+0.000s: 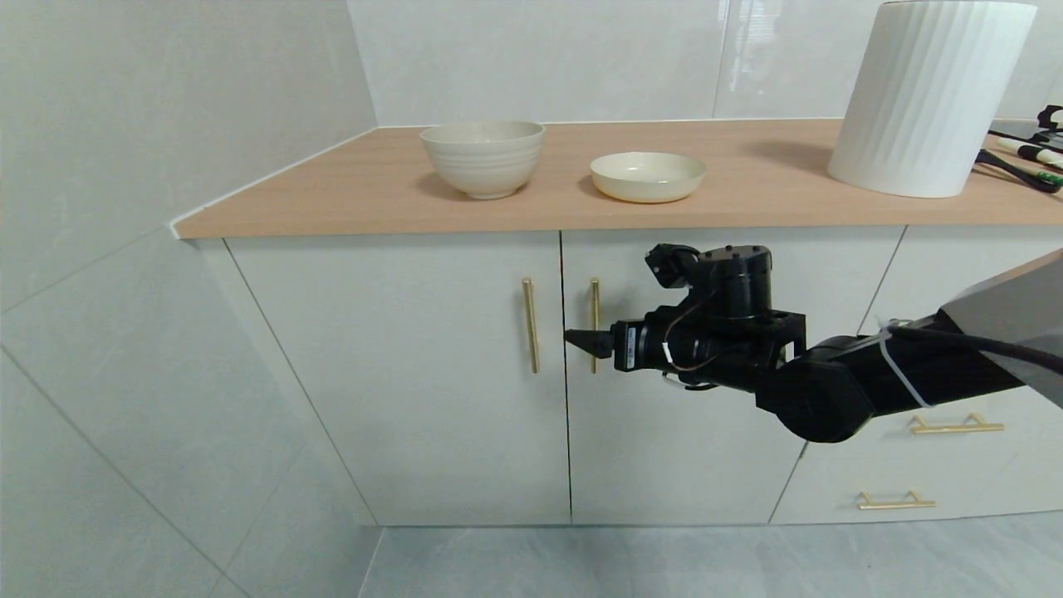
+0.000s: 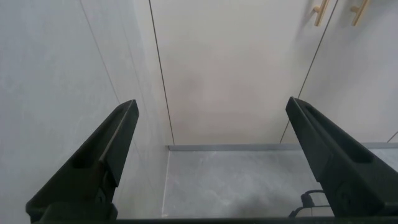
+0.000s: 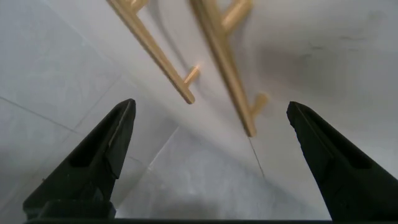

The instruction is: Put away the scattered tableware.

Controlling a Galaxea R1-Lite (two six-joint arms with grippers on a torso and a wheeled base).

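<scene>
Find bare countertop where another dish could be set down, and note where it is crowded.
Widest bare countertop: between the shallow dish and the ribbed white container. A smaller patch: between the left wall and the bowl. Bowl and dish leave a narrow gap. Crowded: the right end, with dark utensils.

A light-brown wooden countertop (image 1: pixel 772 195) runs along a back wall (image 1: pixel 531 58) of large, glossy pale-grey tiles; a side wall (image 1: pixel 124 208) of similar tiles closes the corner at the left (soft vertical reflections show on the back tiles towards the right); below the countertop stands a cream cabinet with two flat doors, the left door (image 1: pixel 399 374) and the right door (image 1: pixel 673 465), meeting at a thin dark seam; each carries an upright brass bar, the left handle (image 1: pixel 530 325) just beside the right handle (image 1: pixel 595 295); farther right are cream drawer fronts (image 1: pixel 980 473) with short horizontal brass pulls (image 1: pixel 955 426); the grey stone-look floor (image 1: pixel 664 565) lies beneath.
</scene>
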